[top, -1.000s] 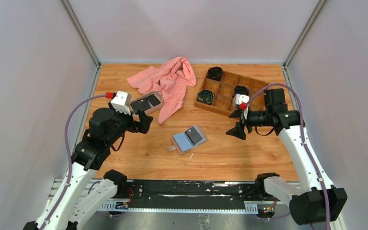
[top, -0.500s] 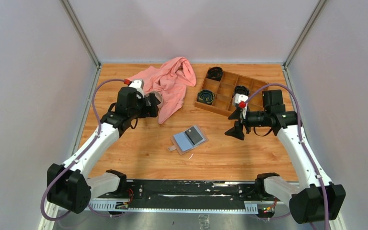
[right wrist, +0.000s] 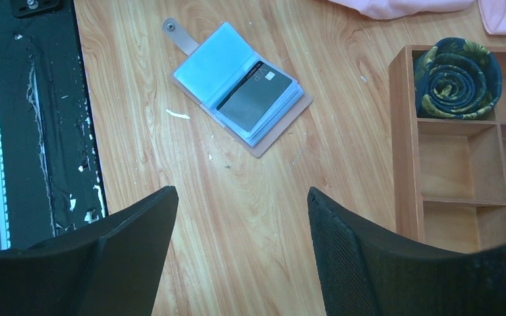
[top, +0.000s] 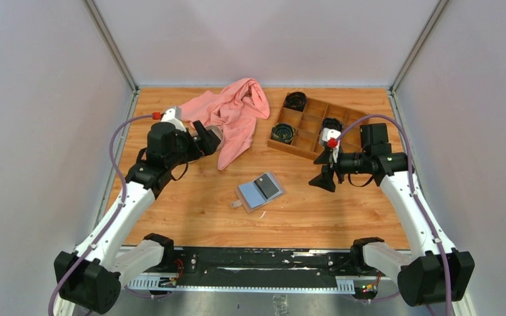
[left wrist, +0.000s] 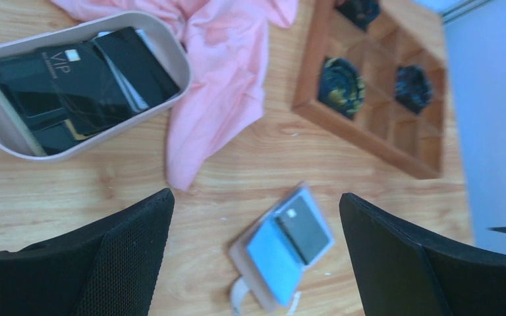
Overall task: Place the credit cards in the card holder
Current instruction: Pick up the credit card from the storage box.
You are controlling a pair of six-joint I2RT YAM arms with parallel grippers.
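Hovering with both sets of jaws wide open, nothing gripped.
My left gripper (left wrist: 257, 196) hangs near the tray (left wrist: 178, 56) of credit cards (left wrist: 79, 82), 1 reading "VIP"; the card holder (right wrist: 240, 89) lies open mid-table, ahead of my right gripper (right wrist: 242, 191), with 1 dark "VIP" card (right wrist: 255, 97) on it.

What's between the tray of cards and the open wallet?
The end of the pink cloth, then bare wooden table up to the card holder; the left wrist view shows it.
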